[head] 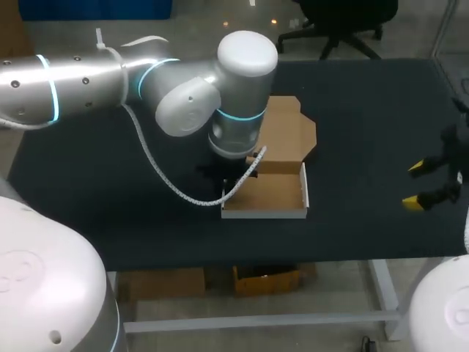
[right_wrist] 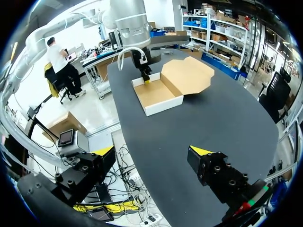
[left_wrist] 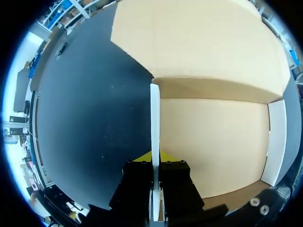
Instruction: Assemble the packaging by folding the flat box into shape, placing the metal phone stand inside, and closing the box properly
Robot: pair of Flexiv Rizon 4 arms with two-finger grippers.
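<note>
On table (head: 366,110): box (head: 267,194) folding under way.
Left gripper (left_wrist: 155,158) pinches side wall (left_wrist: 155,118); right gripper (head: 414,185) gapes, empty. Next, likely: crease wall upright, release.

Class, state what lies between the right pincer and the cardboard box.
Only bare black table separates the right pincer from the cardboard box, as the right wrist view shows.

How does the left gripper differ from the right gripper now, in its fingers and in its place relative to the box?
The left gripper is shut on an upright side wall of the box; the right gripper is open and holds nothing. The left gripper is at the box, near the middle of the table; the right gripper is far from it, by the table's right edge. Both have yellow fingertips.
</note>
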